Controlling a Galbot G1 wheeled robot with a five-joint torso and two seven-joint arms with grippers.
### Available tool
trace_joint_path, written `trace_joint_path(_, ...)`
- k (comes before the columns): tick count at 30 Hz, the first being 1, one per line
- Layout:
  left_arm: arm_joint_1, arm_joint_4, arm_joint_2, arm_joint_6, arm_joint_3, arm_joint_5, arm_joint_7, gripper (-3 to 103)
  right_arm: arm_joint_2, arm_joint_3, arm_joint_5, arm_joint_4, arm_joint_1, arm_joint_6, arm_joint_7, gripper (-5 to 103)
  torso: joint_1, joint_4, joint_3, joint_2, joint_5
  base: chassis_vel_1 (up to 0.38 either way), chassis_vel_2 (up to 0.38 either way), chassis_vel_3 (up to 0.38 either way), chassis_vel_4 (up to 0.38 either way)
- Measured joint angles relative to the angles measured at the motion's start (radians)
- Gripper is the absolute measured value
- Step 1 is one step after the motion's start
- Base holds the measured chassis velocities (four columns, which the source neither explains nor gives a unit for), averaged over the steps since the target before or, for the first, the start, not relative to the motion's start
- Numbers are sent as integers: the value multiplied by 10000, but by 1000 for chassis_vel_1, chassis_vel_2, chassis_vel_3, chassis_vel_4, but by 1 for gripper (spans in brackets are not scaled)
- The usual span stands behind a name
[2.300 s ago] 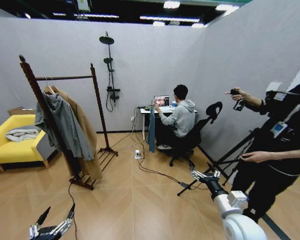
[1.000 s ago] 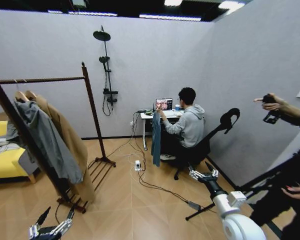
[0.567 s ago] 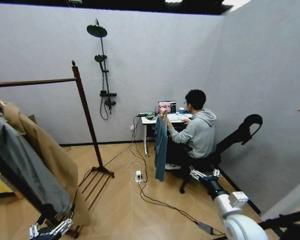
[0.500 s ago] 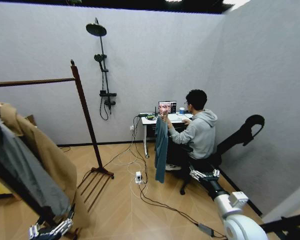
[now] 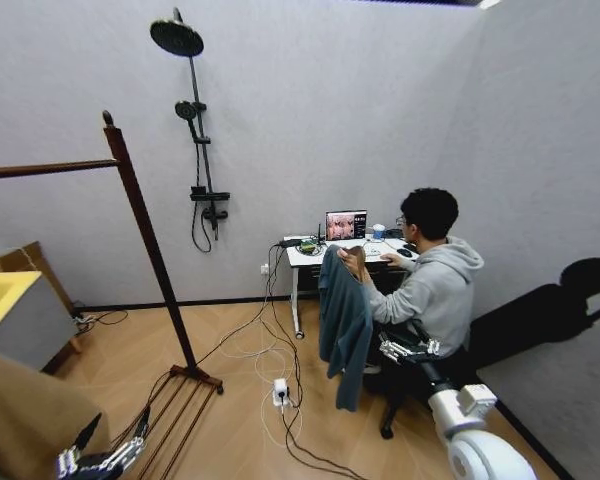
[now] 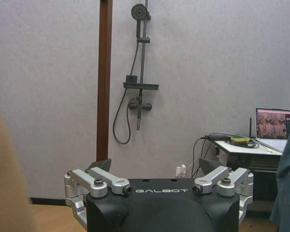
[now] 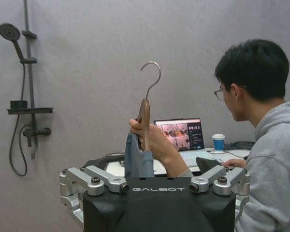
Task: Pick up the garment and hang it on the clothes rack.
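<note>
Nearest us, our left gripper (image 5: 105, 460) hangs low at our left side, fingers spread and holding nothing; the tan coat (image 5: 25, 425) crowds in just beside it. Our right gripper (image 5: 407, 349) reaches forward at our right, its fingers also parted and empty.

The main risk, as we judge it, lies in the handover. A person's hand (image 7: 152, 140) grips the hanger (image 7: 145, 121) by its neck, right where we would want to close. If we come in carelessly we may pinch the hand, or catch only cloth and let the garment (image 5: 343, 320) slide off the hanger. The hook (image 7: 152, 77) stands upright and free above the hand, a small target. On the left, the coat could snag our idle gripper if we turn.

The garment hangs from the hanger in front of the desk (image 5: 315, 255), beyond the right gripper and a little to its left, with clear air between them; nothing of ours touches it. The rack (image 5: 140, 220) stands to our left, well short of the far wall, well apart from the garment.
</note>
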Motion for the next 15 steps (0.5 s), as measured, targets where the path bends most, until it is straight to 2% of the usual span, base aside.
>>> trace_joint_path(1,0,1,0,0,1,0,0,100,-25,9,62,122,32,-232,222,100,2,-1,-1,0,-23,-313,279,341,-285)
trace_joint_path(3,-2,0,1,0,0,0,1,100,-76,40,93,192,87,-337,355,100,3,-5,-1,-1,-18,-313,279,299,-298)
trace_joint_path(6,-2,0,0,0,0,0,-2,100,-289,174,173,249,237,-506,495,100,8,1,2,-3,-2,-230,230,185,-242)
trace_joint_path(7,-1,1,0,0,0,0,0,100,-426,229,296,245,334,-597,509,100,11,6,3,-4,-7,-121,212,29,12)
trace_joint_path(8,-1,0,0,0,0,0,0,100,-790,329,575,90,587,-688,538,100,10,-3,1,-3,-13,-90,65,29,-6)
trace_joint_path(9,-1,0,0,0,0,0,0,100,-790,329,575,90,587,-688,538,100,10,-3,1,-3,-13,-90,65,29,-6)
trace_joint_path(12,0,0,-1,0,1,0,3,100,-2053,336,1041,-705,1384,-433,527,100,-10,-4,-3,3,-3,23,-24,-35,31)
trace_joint_path(13,0,0,-1,0,1,0,3,100,-2053,336,1041,-705,1384,-433,527,100,-10,-4,-3,3,-3,75,-68,-53,84)
trace_joint_path(15,2,0,-1,0,0,0,1,100,-2865,196,1380,-1171,1985,-381,460,100,-16,0,-6,7,-11,79,-86,-50,80)
